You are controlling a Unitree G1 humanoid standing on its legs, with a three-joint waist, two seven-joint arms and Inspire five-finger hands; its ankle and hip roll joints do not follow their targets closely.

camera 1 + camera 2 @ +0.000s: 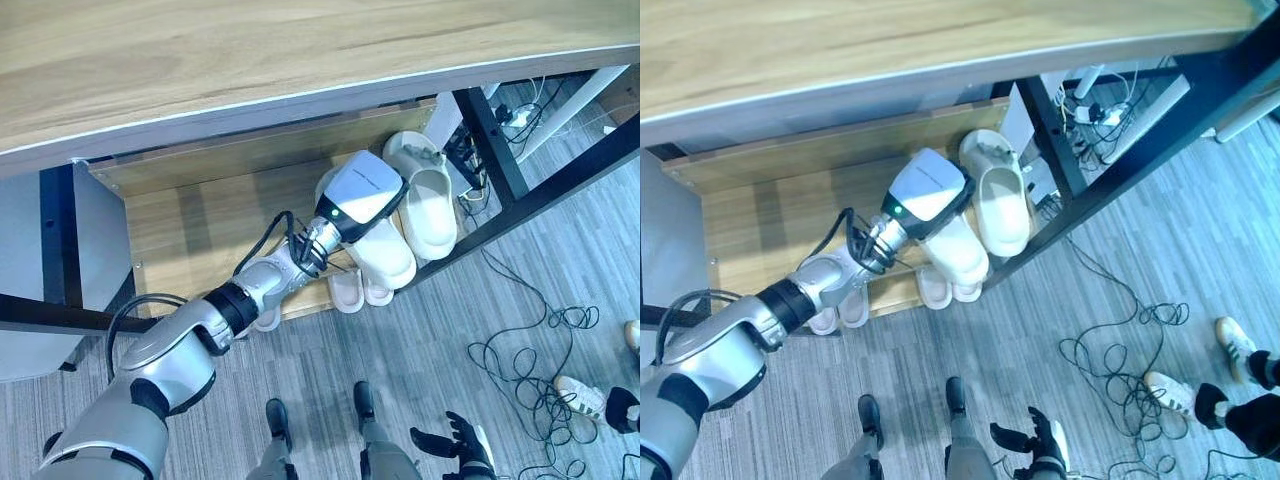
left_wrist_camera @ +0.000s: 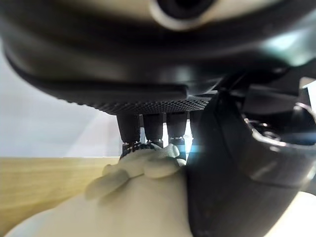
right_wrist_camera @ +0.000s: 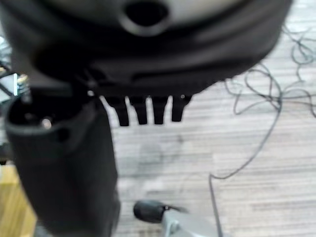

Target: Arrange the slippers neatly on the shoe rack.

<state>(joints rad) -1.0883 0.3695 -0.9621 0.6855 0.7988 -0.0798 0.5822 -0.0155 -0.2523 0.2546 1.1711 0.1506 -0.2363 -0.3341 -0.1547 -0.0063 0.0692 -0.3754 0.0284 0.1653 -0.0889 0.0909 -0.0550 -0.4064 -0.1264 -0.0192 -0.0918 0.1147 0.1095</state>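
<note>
On the low wooden shelf, the left hand curls its fingers on a cream slipper beside its mate; smaller slippers overhang the edge, probably unsorted. The right hand hangs relaxed, empty.

A big wooden table stands over a grey striped floor. Black cables lie tangled on the floor.

You saw cream slippers on a light wood-grain shoe rack — black posts. Under the left hand's dark fingers, the slipper was cream too — and the floor was grey-striped.
</note>
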